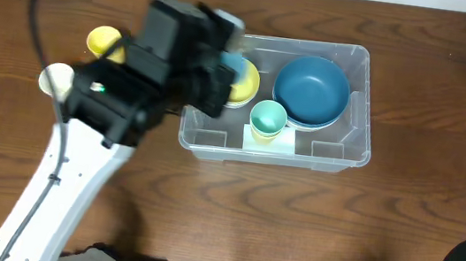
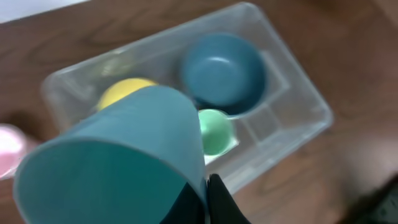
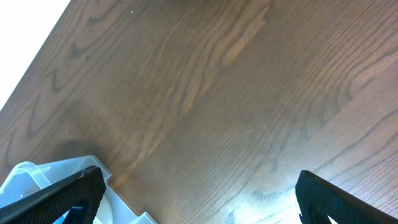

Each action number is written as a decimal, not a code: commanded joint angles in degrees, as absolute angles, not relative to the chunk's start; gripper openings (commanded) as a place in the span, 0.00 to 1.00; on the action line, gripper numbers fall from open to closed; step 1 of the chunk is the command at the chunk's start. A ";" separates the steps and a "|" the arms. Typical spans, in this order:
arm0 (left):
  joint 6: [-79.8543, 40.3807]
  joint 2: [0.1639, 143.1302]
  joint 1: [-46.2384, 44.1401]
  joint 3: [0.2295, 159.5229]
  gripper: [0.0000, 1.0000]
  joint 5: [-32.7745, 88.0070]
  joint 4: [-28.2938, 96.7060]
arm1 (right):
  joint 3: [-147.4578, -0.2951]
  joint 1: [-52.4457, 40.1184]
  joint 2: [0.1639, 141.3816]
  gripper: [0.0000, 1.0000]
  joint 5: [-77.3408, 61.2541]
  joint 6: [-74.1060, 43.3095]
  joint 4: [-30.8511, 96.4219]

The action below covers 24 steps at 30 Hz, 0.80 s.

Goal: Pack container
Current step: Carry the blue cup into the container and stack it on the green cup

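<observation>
Over the left end of the bin: left gripper (image 1: 219, 77) (image 2: 206, 200) clenched on the wall of a teal plastic cup (image 2: 118, 162), near its rim. Cup held tilted, open mouth facing the wrist camera (so it fills the lower left of that view). From overhead only a sliver of it shows past the black wrist housing.

Below and just right of the cup: large clear rectangular plastic container (image 1: 301, 157) (image 2: 311, 106), standing near the middle of the dark brown wooden table (image 1: 418, 216), long side running left to right.

Inside the container:
- round yellow bowl (image 1: 248, 83) (image 2: 124, 90) at the left end, partly hidden by the gripper;
- deep round blue bowl (image 1: 311, 88) (image 2: 222, 70) in the right half, toward the far wall;
- small mint-green cup (image 1: 268, 117) (image 2: 214, 130), upright, mid-bin by the near wall, just beside the blue bowl.

Left of the container, on bare table: small yellow cup (image 1: 101, 40) and, nearer, a pale cream cup (image 1: 55, 80), close together. Pink blur (image 2: 7, 152) at the left edge of the left wrist view; it is a cup on the table.

Right gripper (image 3: 200, 198): released, fingers spread wide, nothing between them, above bare wood. Its arm sits at the near right corner, well apart from the container.
</observation>
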<state>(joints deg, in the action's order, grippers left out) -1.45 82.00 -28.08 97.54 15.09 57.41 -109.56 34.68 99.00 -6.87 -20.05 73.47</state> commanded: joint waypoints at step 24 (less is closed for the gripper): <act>-1.13 102.89 -40.45 97.73 0.06 9.39 57.36 | -110.24 34.87 99.35 0.99 -6.92 -19.22 73.52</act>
